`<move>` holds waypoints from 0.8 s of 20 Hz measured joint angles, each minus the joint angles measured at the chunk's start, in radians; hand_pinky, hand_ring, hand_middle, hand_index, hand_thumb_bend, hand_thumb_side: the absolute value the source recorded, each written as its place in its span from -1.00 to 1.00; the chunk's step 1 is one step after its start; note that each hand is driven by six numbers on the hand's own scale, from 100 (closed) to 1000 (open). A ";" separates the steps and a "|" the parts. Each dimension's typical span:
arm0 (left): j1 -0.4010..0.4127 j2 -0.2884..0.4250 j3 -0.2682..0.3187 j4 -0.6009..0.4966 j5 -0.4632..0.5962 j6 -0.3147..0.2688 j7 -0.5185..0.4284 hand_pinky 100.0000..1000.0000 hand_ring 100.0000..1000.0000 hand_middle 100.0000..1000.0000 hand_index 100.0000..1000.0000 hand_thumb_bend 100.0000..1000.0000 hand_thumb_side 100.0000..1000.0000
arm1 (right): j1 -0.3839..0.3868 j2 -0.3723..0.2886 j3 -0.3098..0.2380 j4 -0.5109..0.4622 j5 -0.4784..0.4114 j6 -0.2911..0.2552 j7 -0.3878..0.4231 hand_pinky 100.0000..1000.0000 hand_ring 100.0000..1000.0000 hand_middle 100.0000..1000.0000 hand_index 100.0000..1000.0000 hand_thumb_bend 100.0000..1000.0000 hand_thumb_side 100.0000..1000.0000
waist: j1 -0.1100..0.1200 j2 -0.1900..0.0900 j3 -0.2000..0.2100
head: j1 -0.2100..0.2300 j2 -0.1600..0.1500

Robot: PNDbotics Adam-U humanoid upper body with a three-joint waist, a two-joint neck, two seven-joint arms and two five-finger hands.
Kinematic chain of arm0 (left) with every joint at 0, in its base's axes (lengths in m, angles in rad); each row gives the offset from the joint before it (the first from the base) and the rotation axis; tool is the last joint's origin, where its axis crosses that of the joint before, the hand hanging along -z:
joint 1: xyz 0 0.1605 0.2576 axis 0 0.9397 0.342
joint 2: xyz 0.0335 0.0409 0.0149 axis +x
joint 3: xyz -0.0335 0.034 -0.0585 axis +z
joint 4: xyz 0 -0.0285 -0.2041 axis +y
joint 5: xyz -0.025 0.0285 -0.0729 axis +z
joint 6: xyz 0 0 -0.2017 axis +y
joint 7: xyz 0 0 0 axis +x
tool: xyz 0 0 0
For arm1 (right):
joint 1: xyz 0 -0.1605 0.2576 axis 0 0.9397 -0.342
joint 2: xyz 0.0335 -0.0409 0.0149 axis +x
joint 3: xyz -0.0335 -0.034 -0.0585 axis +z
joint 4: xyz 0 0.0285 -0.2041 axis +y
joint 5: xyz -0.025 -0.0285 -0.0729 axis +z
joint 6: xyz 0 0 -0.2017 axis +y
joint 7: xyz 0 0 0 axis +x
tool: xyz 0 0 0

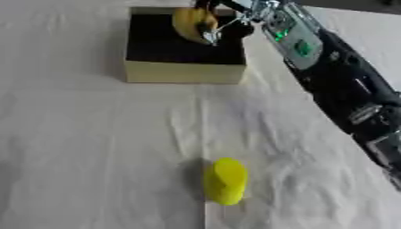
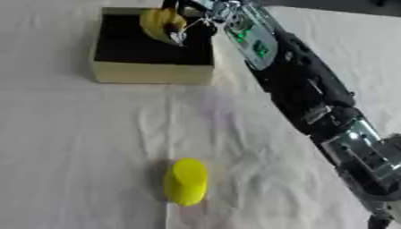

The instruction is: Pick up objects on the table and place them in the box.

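I see the table [image 1: 86, 147] covered in a wrinkled white cloth [image 1: 297, 179], with the yellowish, dark-lined box [image 1: 184, 71] sitting on it toward the far side and a bright yellow rounded object [image 1: 225, 181] lying well apart on the near side.

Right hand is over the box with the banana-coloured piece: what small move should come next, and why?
Probably open the right hand and let go. It holds the yellow object above the dark inside of the box, within its walls, so it should drop in. The yellow cylinder on the cloth is left for afterwards.
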 measured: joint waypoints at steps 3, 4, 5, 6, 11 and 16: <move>0.000 0.000 -0.002 0.000 0.002 0.001 -0.002 0.64 0.72 0.47 0.65 -0.98 0.46 | -0.009 0.012 -0.014 0.028 0.082 0.016 -0.021 0.68 0.51 0.52 0.73 -0.42 -0.36 | 0.000 0.000 0.002 | 0.000 0.000; 0.000 -0.001 -0.003 0.000 0.002 0.001 -0.003 0.64 0.72 0.47 0.65 -0.98 0.46 | -0.010 0.016 -0.018 0.036 0.108 0.022 -0.028 0.69 0.54 0.57 0.77 -0.38 -0.32 | 0.000 0.000 0.002 | 0.000 0.000; 0.000 -0.001 -0.005 0.000 0.003 0.002 -0.004 0.64 0.72 0.47 0.65 -0.98 0.47 | -0.011 0.018 -0.020 0.041 0.133 0.026 -0.035 0.69 0.56 0.59 0.79 -0.36 -0.27 | -0.001 0.000 0.003 | 0.001 0.000; 0.000 -0.004 -0.005 0.000 0.003 0.003 -0.005 0.64 0.72 0.47 0.65 -0.98 0.47 | -0.011 0.021 -0.023 0.045 0.156 0.029 -0.042 0.69 0.55 0.58 0.78 -0.33 -0.28 | -0.001 0.000 0.003 | 0.001 0.000; 0.002 -0.008 -0.005 0.000 0.010 0.005 -0.008 0.64 0.73 0.47 0.65 -0.99 0.48 | -0.013 0.024 -0.031 0.038 0.193 0.028 -0.072 0.69 0.52 0.58 0.76 -0.43 -0.34 | -0.003 0.000 0.001 | 0.003 0.000; 0.005 -0.008 -0.005 0.000 0.010 0.007 -0.009 0.64 0.73 0.48 0.65 -0.98 0.47 | 0.020 -0.034 -0.014 -0.158 0.100 0.038 -0.087 0.68 0.52 0.57 0.75 -0.45 -0.47 | -0.006 0.000 -0.010 | 0.022 0.005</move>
